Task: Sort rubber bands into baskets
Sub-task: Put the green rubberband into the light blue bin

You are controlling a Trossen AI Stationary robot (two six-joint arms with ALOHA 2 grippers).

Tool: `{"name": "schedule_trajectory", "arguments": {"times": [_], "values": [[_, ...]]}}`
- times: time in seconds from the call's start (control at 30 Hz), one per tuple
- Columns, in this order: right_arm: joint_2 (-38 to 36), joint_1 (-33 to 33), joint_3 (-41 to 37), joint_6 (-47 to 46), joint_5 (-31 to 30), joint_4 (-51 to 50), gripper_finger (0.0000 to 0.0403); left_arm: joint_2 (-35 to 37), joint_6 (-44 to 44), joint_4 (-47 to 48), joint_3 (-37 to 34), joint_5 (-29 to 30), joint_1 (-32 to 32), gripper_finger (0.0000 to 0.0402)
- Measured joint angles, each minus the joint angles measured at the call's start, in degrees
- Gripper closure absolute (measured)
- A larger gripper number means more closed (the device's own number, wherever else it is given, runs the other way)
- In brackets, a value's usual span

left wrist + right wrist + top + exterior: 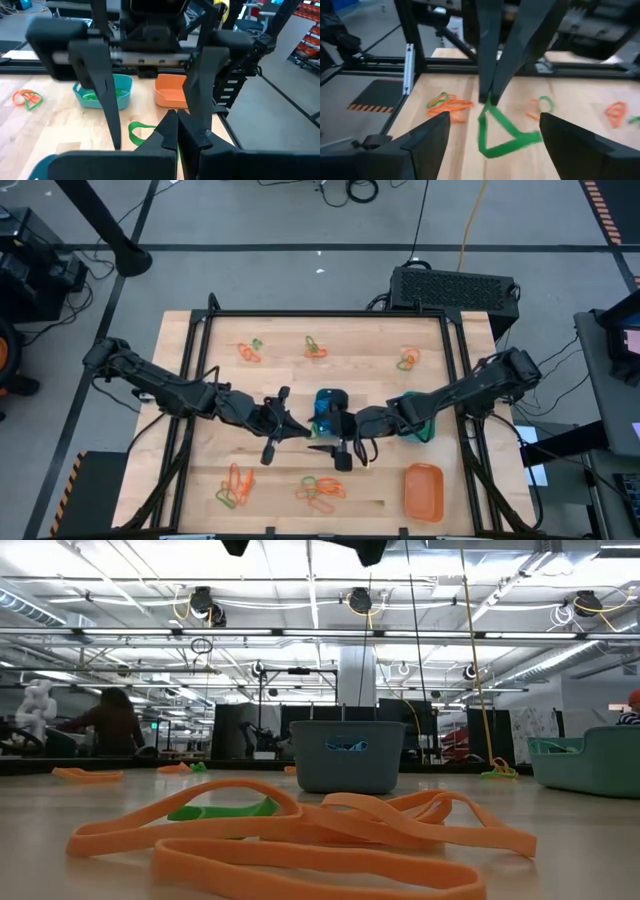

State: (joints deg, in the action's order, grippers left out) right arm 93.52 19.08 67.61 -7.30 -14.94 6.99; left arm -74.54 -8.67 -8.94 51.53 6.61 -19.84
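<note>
The left gripper (490, 92) is pinching a green rubber band (502, 132), which is dangling just ahead of the right gripper (492, 137), whose fingers are standing wide apart, beside the blue basket (328, 408).

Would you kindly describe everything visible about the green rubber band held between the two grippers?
The green rubber band is a flat, thin elastic loop, bright green, hanging in a rough triangle. The shut left gripper pinches its top corner, so it dangles above the wooden table without touching it. The open right gripper stands either side of it, not gripping.
</note>
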Motion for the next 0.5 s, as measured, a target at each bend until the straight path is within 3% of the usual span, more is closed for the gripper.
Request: {"name": "schedule_trajectory", "arguments": {"times": [0.27,0.37,0.5], "values": [[2.26,-1.11,0.0,-1.48,2.95,1.49,0.0124,0.0,0.17,0.58,0.0,-0.02,0.33,0.0401],[1.97,-1.03,0.0,-1.42,2.93,1.34,0.0168,0.0,0.45,0.63,0.0,-0.02,0.37,0.0401],[1.17,-1.03,0.0,-1.24,3.06,1.32,0.0263,0.0,0.39,1.6,0.0,-0.02,0.37,0.0397]]}}
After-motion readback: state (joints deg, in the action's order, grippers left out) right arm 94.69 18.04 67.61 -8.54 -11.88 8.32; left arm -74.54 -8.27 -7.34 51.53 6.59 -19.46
